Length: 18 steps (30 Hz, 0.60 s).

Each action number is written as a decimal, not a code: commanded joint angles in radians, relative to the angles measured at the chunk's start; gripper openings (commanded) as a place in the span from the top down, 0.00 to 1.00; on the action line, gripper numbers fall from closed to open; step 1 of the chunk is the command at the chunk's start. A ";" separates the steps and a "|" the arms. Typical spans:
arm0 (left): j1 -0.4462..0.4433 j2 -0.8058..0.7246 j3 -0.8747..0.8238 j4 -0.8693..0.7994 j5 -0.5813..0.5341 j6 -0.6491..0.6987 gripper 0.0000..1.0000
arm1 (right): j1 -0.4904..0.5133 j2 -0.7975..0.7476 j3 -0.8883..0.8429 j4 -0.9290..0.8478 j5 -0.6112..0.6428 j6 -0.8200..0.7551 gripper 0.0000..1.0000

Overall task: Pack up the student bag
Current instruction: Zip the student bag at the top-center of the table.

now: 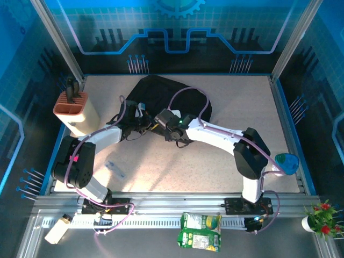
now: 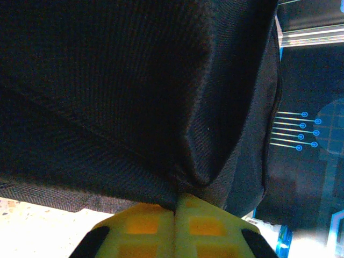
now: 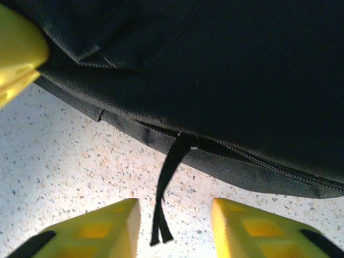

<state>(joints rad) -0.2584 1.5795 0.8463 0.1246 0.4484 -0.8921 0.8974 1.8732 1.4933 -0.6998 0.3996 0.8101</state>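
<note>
Left claw point(image 2: 176, 207) pinches student bag point(image 2: 134, 80) (seemingly a fold).

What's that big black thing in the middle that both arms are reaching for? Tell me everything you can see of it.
It is the student bag, a large black backpack of soft woven fabric, lying slumped at the far middle of the speckled table. A zip line runs along its near edge, with a black ribbon pull trailing onto the table. The left gripper is shut on a fold of its fabric. The right gripper is open, one finger on each side of the pull.
</note>
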 commanded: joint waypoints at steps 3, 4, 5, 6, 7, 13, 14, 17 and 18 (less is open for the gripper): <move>-0.015 -0.009 0.034 0.007 0.015 0.009 1.00 | 0.001 0.046 0.060 -0.031 0.047 0.006 0.69; -0.015 -0.009 0.034 0.005 0.015 0.010 1.00 | 0.000 0.050 0.064 -0.035 0.051 0.007 0.70; -0.015 -0.009 0.036 0.004 0.015 0.011 1.00 | -0.002 0.052 0.067 -0.039 0.053 0.008 0.71; -0.015 -0.009 0.036 0.003 0.014 0.012 1.00 | -0.003 0.053 0.069 -0.042 0.055 0.009 0.73; -0.015 -0.010 0.036 0.002 0.013 0.012 1.00 | -0.003 0.053 0.068 -0.044 0.057 0.010 0.74; -0.015 -0.012 0.037 0.003 0.009 0.009 1.00 | -0.008 0.038 0.047 -0.053 0.087 0.028 0.89; -0.015 -0.012 0.037 0.001 0.008 0.010 1.00 | -0.010 0.032 0.041 -0.052 0.095 0.031 0.92; -0.015 -0.019 0.036 -0.016 -0.019 0.014 1.00 | -0.015 -0.006 0.010 -0.050 0.127 0.037 1.00; -0.015 -0.025 0.036 -0.030 -0.039 0.016 1.00 | -0.018 -0.026 -0.005 -0.048 0.134 0.039 1.00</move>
<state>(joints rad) -0.2604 1.5795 0.8467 0.1120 0.4332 -0.8917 0.8936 1.9045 1.5166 -0.7189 0.4728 0.8310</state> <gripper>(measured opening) 0.053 0.059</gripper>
